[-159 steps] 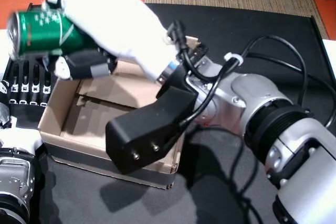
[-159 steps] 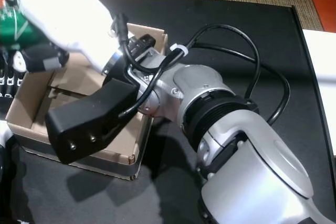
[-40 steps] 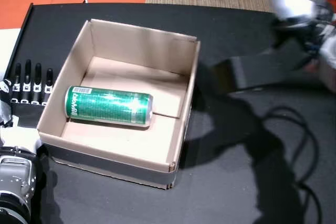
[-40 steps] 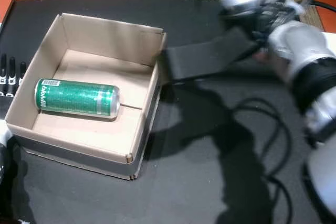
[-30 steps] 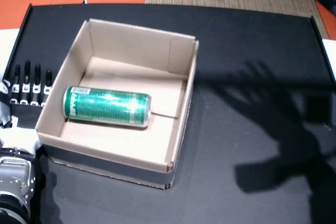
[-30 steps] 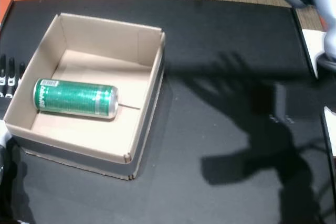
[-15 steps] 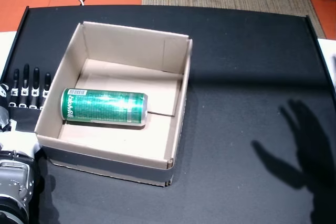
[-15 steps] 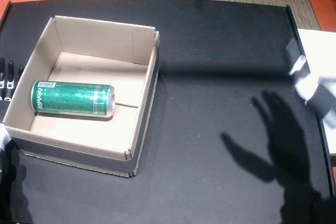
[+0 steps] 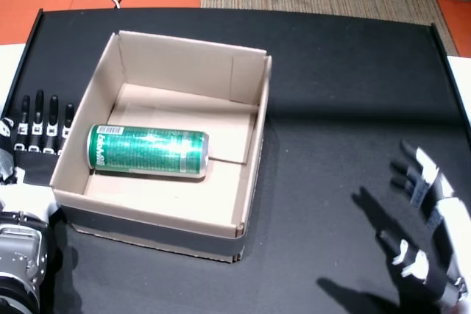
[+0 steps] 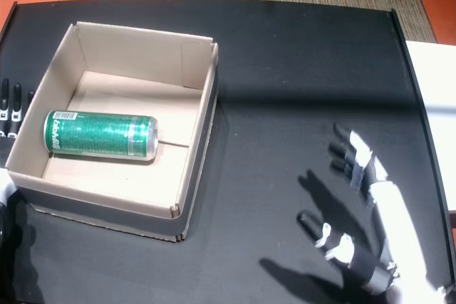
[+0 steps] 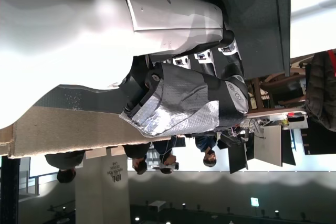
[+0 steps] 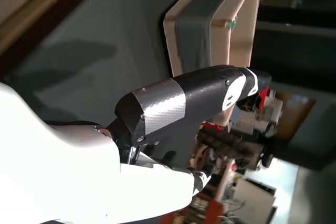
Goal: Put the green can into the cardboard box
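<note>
Green can (image 9: 148, 151) lying on its side inside cardboard box (image 9: 251, 159), released. Right hand (image 10: 370, 229) pulled back over worktop (image 9: 346, 93), fingers (image 9: 413, 174) spread, empty. Left hand (image 9: 33, 141) flat beside box, open. Task apparently complete.

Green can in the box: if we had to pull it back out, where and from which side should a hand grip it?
Grip the green can around mid-body, coming straight down from above. It lies on its side on the floor of the cardboard box, long axis across the box, and the walls probably block any side approach. Fingers should span the curved sides, front to back; the ends look harder to reach.
</note>
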Robot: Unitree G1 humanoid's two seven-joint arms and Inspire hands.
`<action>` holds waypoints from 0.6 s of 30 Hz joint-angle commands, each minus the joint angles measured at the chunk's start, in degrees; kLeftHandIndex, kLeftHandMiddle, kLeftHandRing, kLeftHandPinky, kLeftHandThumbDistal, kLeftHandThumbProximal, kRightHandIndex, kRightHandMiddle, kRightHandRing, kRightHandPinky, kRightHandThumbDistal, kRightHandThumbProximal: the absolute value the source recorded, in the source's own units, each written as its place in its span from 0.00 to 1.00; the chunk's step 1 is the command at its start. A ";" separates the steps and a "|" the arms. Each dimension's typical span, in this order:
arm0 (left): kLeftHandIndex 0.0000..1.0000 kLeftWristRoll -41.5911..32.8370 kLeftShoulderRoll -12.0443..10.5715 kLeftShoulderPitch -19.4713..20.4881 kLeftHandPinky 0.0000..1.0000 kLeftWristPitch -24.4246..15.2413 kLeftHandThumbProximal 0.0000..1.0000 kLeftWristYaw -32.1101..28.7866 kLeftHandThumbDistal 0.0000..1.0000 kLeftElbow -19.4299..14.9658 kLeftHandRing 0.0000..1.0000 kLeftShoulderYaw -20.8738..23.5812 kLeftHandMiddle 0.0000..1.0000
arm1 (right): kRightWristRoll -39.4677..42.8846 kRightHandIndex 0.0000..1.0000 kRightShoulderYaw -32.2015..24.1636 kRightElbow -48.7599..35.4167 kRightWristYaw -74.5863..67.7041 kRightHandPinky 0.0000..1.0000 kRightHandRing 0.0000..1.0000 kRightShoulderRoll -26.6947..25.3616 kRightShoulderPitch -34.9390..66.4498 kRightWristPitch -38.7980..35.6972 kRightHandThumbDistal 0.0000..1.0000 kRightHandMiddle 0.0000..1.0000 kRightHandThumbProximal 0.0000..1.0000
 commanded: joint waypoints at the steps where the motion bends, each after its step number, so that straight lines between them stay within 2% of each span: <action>1: 0.53 1.11 -0.24 3.11 0.80 0.57 0.56 1.95 0.00 1.79 0.64 -0.42 0.54 | 2.97 0.90 -1.87 3.94 3.79 1.00 0.97 3.56 0.95 -2.96 1.00 0.94 0.73; 5: 0.52 1.10 0.06 3.04 0.79 0.61 0.55 2.38 0.00 1.86 0.63 -0.53 0.53 | 5.04 0.88 -6.29 10.53 7.58 1.00 0.97 9.15 0.70 -5.81 1.00 0.93 0.72; 8: 0.52 0.81 0.16 3.01 0.79 0.68 0.54 2.29 0.00 1.89 0.65 -0.27 0.54 | 6.82 0.89 -8.99 12.51 11.78 1.00 0.96 11.58 0.31 -4.37 1.00 0.93 0.74; 11: 0.52 0.72 0.44 3.03 0.81 1.15 0.56 2.02 0.00 1.89 0.66 -0.15 0.54 | 8.62 0.89 -11.45 12.77 15.47 0.98 0.94 13.51 0.75 -2.97 1.00 0.92 0.65; 15: 0.51 0.55 0.62 2.87 0.81 1.33 0.54 2.50 0.00 1.85 0.66 0.10 0.54 | 5.43 0.88 -14.24 13.90 12.49 0.98 0.94 15.03 1.47 -5.50 0.99 0.92 0.75; 18: 0.53 0.74 0.56 2.90 0.81 0.97 0.53 2.20 0.00 1.80 0.70 0.04 0.56 | 4.16 0.89 -15.44 13.72 11.84 0.99 0.95 15.65 2.20 -6.39 1.00 0.93 0.71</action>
